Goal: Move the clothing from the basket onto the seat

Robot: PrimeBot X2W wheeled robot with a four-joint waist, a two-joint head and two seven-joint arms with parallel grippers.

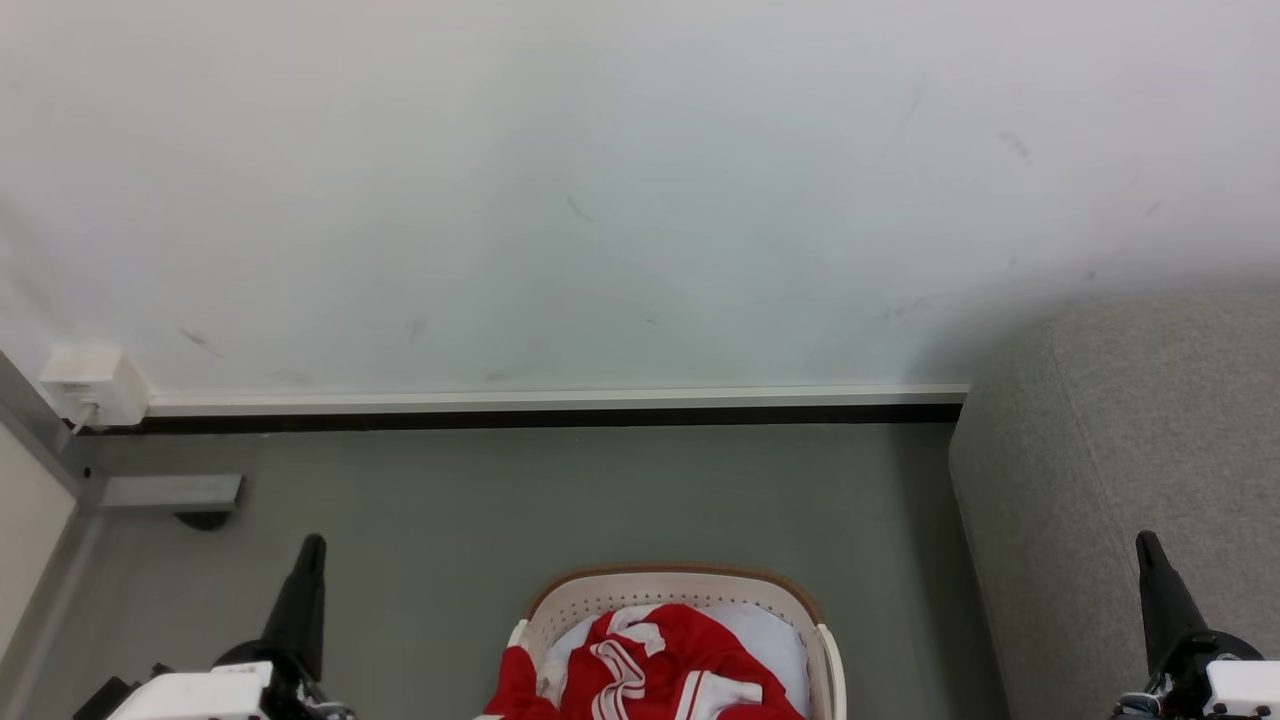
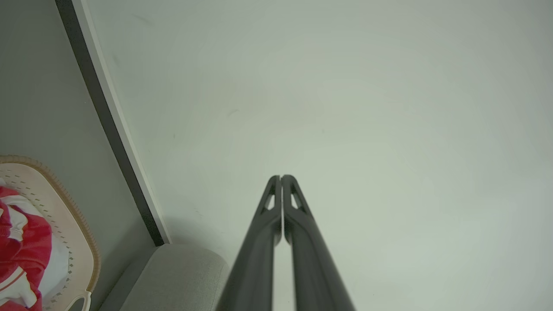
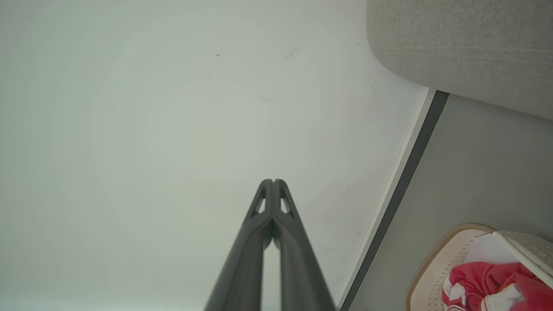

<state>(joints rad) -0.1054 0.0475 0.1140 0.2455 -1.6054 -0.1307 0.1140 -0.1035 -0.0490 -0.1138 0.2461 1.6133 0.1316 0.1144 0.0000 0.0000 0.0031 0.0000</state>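
The red clothing (image 1: 655, 665) with white stripes lies bunched in the cream basket (image 1: 672, 585), which stands on the floor at the bottom centre of the head view. The clothing (image 2: 21, 242) and basket (image 2: 82, 242) also sit at the left wrist view's lower left, and the clothing (image 3: 488, 280) and basket (image 3: 436, 255) at the right wrist view's lower right. The grey seat (image 1: 1120, 470) rises at the right. My left gripper (image 1: 312, 545) is left of the basket, shut on nothing. My right gripper (image 1: 1145, 545) stands before the seat, shut and empty.
A white wall (image 1: 600, 180) with a skirting board (image 1: 550, 400) runs behind the basket. A white socket box (image 1: 95, 385) and a grey metal bracket (image 1: 170, 492) sit at the far left. Grey floor (image 1: 430, 520) lies around the basket.
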